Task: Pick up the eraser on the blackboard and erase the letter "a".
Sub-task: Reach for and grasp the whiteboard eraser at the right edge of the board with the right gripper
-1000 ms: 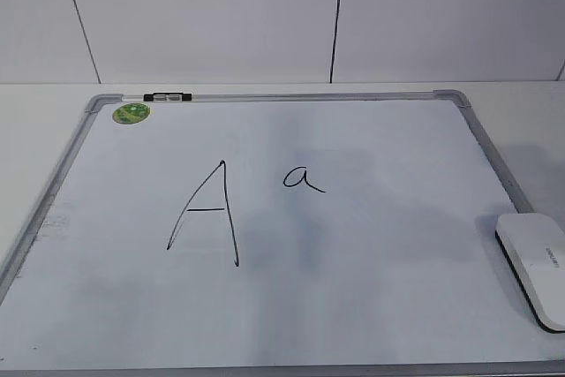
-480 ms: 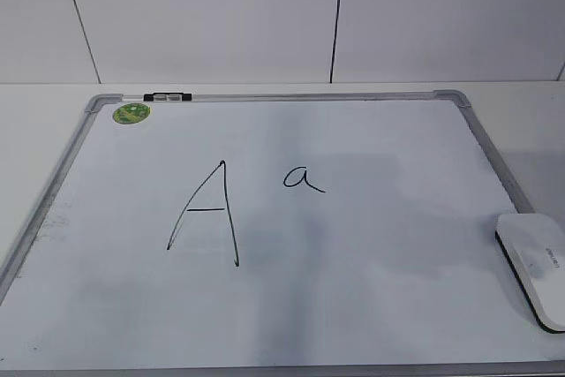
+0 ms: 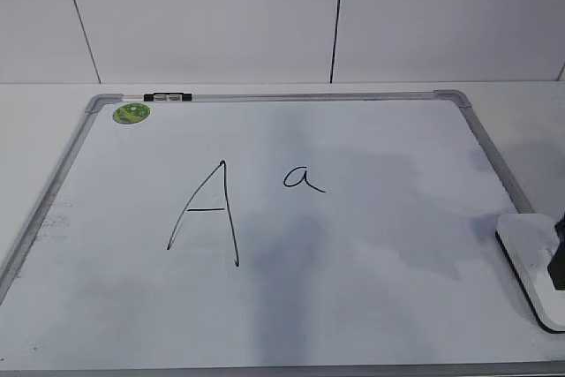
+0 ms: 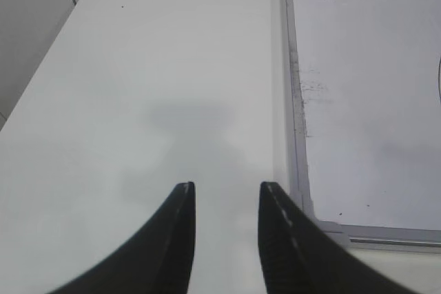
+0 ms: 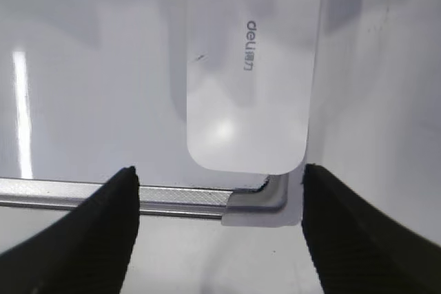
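One blackboard (image 3: 353,306) flat on the table, frame corner at near right. On that corner, the eraser (image 3: 530,262), white, long axis running near-to-far. Directly above it, right gripper (image 5: 219,191), fingers spread wide, one on each side of the eraser's narrow width, not touching. Far off to the left over bare table, left gripper (image 4: 226,194), fingers slightly parted, holding nothing. Smallest: the letter "a" (image 3: 303,179), mid-board, well left of the eraser.

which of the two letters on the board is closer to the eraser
The small lowercase letter "a". It sits to the right of the big uppercase A, on the side toward the eraser at the blackboard's right edge.
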Tool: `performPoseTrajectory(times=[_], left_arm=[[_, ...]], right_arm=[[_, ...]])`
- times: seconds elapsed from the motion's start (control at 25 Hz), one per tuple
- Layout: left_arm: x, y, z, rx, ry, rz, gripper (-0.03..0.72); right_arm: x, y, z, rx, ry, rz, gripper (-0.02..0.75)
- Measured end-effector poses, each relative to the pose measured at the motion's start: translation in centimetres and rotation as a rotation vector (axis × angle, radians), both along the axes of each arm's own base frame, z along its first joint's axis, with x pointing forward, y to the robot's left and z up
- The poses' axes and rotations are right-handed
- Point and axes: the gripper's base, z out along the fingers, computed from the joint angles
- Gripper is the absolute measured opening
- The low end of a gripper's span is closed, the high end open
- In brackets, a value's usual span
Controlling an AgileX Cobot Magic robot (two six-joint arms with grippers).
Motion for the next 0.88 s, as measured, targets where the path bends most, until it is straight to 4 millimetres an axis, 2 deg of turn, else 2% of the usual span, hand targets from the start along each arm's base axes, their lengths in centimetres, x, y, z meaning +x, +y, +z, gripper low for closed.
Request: performPoseTrajectory(times=[0.6,0.68,0.72,0.88], left_arm=[[0.0,0.0,0.0,0.0,0.0,0.0,0.235],[0.0,0.0,0.0,0.0,0.0,0.0,0.235],[0.0,0.0,0.0,0.0,0.0,0.0,0.235],[0.0,0.0,0.0,0.0,0.0,0.0,0.235]], right_arm=[[2.1,0.1,-2.0,-0.012,0.022,-0.002,0.557],[2.2,0.0,-2.2,-0.019,0.028,-0.005,0.577],[2.3,-0.1,-2.2,-0.037,0.029,-0.01,0.628],[2.3,-0.3,-2.2,-0.053,0.028,-0.016,0.671]])
